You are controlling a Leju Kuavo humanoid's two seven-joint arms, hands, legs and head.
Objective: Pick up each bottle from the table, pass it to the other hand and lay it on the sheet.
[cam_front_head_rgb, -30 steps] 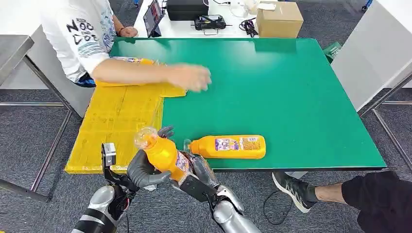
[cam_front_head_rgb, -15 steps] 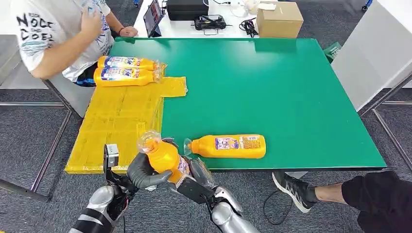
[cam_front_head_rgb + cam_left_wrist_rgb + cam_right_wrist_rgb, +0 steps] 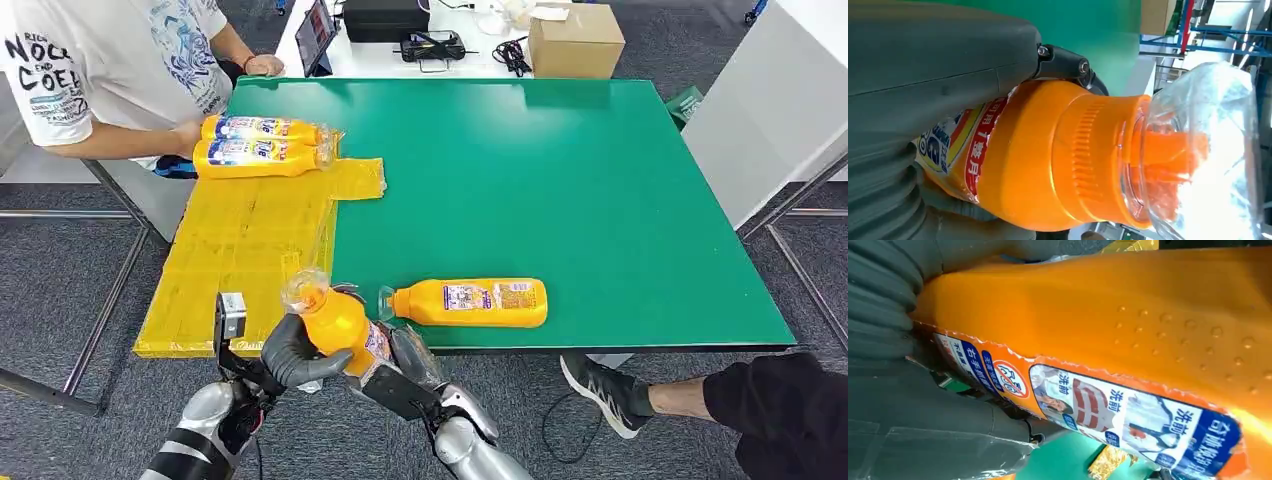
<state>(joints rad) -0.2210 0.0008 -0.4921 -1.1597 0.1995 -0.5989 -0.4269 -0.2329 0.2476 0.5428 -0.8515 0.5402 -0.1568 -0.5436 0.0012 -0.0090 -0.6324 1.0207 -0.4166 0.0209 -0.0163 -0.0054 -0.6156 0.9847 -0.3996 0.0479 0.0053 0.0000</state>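
An orange bottle (image 3: 338, 322) with a clear cap is held between both hands just off the table's near edge, cap tilted up toward the yellow sheet (image 3: 240, 250). My left hand (image 3: 291, 356) wraps its neck end, and my right hand (image 3: 402, 358) grips its labelled lower body. In the left wrist view the bottle (image 3: 1058, 160) lies against the grey thumb of the left hand (image 3: 923, 75). The right wrist view has the bottle's label (image 3: 1108, 410) close beside the right hand (image 3: 913, 435). A second orange bottle (image 3: 470, 302) lies on the green table (image 3: 560, 180).
Two more orange bottles (image 3: 258, 130) (image 3: 255, 157) lie side by side at the sheet's far end, with a person's hand (image 3: 188, 137) touching them. A cardboard box (image 3: 574, 40) and electronics stand on the white table behind. A person's shoe (image 3: 600, 392) is at the near right.
The person's arm has pulled back from over the sheet to its far left end, uncovering the two bottles there. The held bottle and both my hands have barely moved.
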